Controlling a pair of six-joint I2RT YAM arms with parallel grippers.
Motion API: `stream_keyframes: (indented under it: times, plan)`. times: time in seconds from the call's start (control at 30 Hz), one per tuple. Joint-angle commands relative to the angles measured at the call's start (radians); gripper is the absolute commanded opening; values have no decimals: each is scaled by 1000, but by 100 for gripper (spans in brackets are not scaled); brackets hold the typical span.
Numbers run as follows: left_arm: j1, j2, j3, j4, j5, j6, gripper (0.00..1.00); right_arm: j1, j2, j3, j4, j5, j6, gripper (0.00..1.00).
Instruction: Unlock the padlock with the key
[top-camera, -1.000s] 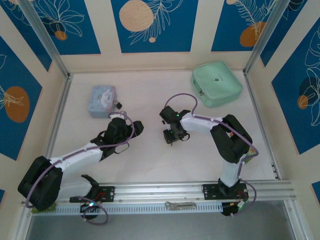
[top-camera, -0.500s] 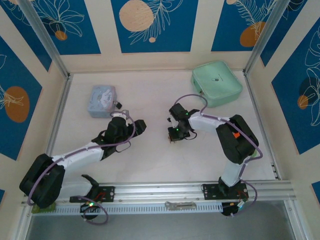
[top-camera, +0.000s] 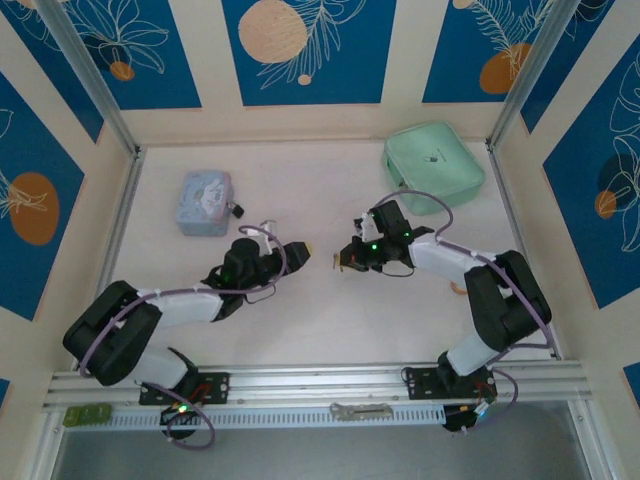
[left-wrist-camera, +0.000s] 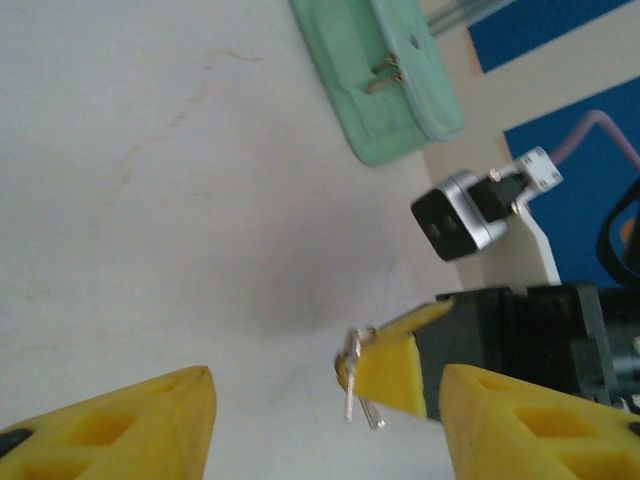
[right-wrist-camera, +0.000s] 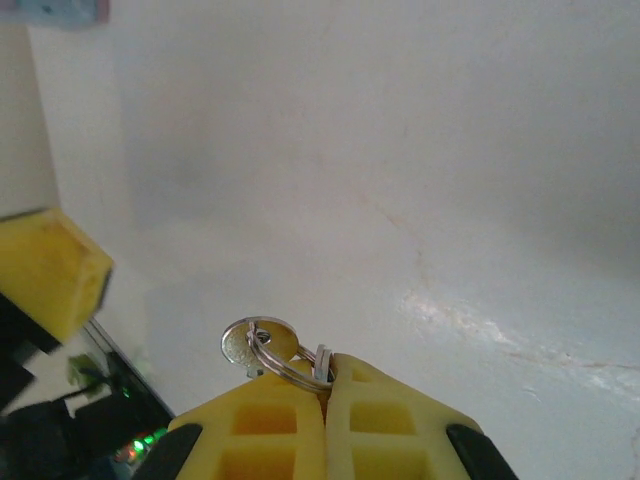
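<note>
The left gripper (left-wrist-camera: 325, 425) is spread wide, one yellow finger at each lower corner of the view, with bare white table (left-wrist-camera: 150, 200) between them; facing it, the right gripper (left-wrist-camera: 385, 362) pinches the key (left-wrist-camera: 349, 388) at its closed yellow tips, the thin silvery blade hanging from a small ring. A mint-green case (left-wrist-camera: 385, 80) lies by the table's edge, just below a blue wall panel (left-wrist-camera: 520, 25).

White tabletop (top-camera: 300, 200); cream walls (top-camera: 408, 50) with blue leaf-print panels (top-camera: 330, 70); aluminium rail (top-camera: 320, 375) at near edge
</note>
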Motion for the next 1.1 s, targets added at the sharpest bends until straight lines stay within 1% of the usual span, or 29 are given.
stream_keyframes:
  times: [0.0,0.1,0.2,0.43,0.57,1.07]
  plan:
    - [-31,47,3,161,64,12,57,12,-49,-14,83,36,212,0]
    - [-51,87,29,181,85,29,55,26,-71,-7,84,83,274,0]
    - [-59,115,41,201,88,39,50,27,-97,-19,88,109,324,0]
    - [-69,165,93,209,131,63,45,25,-106,-34,118,88,363,0]
    - [-72,204,118,222,150,63,35,23,-113,-39,135,73,374,0]
    - [-72,252,161,168,134,122,30,6,-148,-59,156,34,393,0]
